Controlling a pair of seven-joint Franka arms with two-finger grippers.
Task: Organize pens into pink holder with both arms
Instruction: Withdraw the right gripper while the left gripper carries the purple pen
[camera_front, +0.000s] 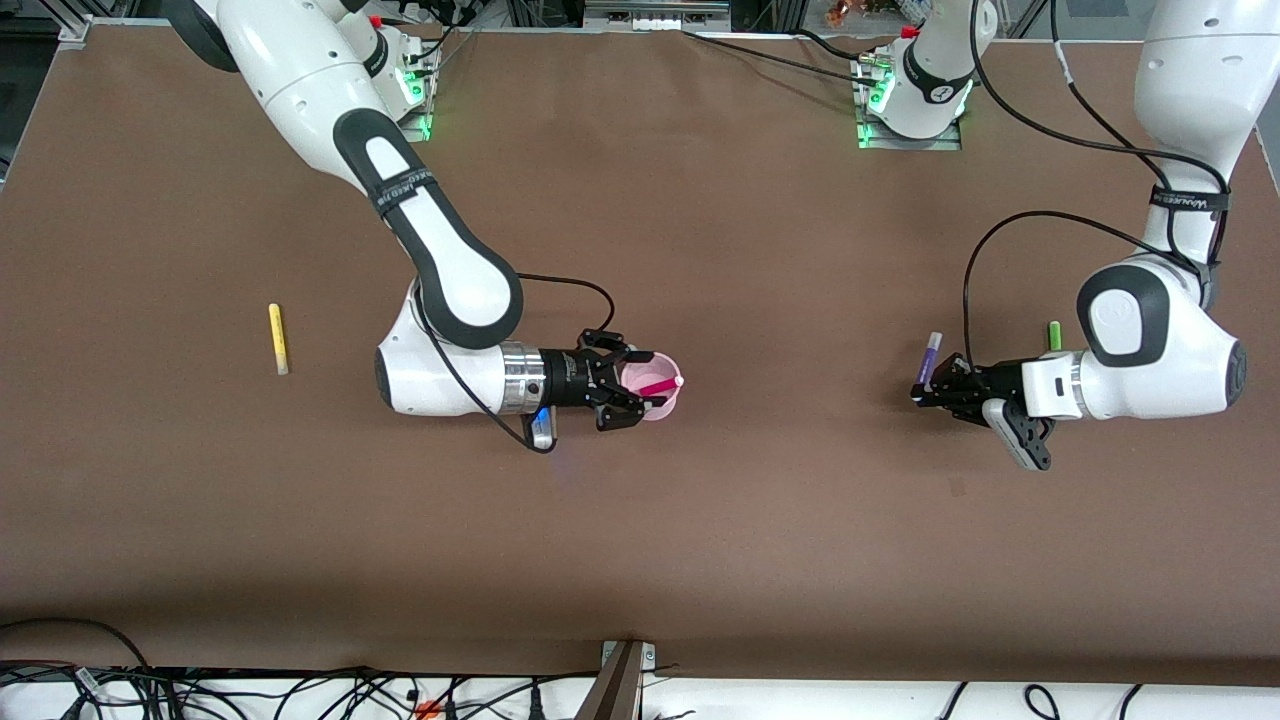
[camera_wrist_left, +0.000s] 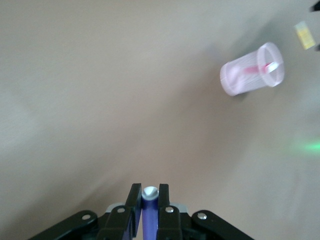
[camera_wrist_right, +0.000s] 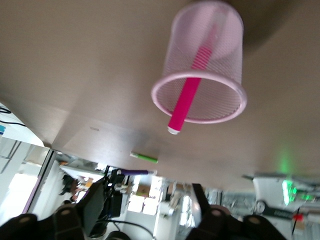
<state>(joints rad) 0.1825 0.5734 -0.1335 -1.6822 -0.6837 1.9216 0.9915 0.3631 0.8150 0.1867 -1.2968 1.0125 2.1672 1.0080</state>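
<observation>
The pink holder (camera_front: 662, 392) stands mid-table with the magenta-pink pen (camera_front: 661, 385) leaning inside, tip over the rim. My right gripper (camera_front: 634, 386) is open and empty, just above the holder's rim on the right arm's side. The right wrist view shows the holder (camera_wrist_right: 200, 65) and the pen (camera_wrist_right: 187, 97) in it. My left gripper (camera_front: 925, 390) is shut on the dark purple pen (camera_front: 932, 358), well above the table at the left arm's end; the left wrist view shows that pen (camera_wrist_left: 149, 210) between the fingers. The green pen (camera_front: 1053, 335) lies beside it. The yellow pen (camera_front: 278, 338) lies toward the right arm's end.
The brown table (camera_front: 760, 520) stretches wide around the holder. The arm bases (camera_front: 910, 100) stand along its edge farthest from the front camera. Loose cables (camera_front: 300, 690) lie below its nearest edge.
</observation>
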